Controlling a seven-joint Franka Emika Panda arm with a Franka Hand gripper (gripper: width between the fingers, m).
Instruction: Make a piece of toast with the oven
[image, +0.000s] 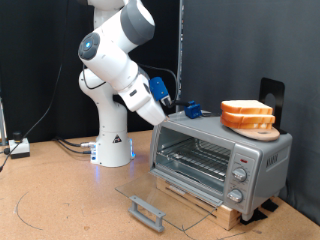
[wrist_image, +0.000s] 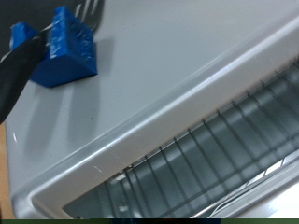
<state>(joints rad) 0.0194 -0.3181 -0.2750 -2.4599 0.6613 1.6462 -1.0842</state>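
The silver-grey oven (image: 225, 158) stands at the exterior view's right with its glass door (image: 165, 200) folded down flat and its wire rack (image: 195, 157) bare. A bread slice, the piece of toast (image: 246, 108), lies with a second slice on a round wooden plate (image: 252, 129) on the oven's top, at its right end. My gripper (image: 190, 108) hovers just above the left end of the oven's top, with nothing between its fingers. The wrist view shows a blue block on the grey oven top (wrist_image: 168, 75) and the rack (wrist_image: 215, 154) below.
The oven sits on a wooden board (image: 205, 205) on the brown table. The open door's handle (image: 147, 212) juts toward the exterior view's bottom. A black stand (image: 270, 95) rises behind the plate. Cables (image: 70, 145) and the robot base (image: 113, 140) are at the left.
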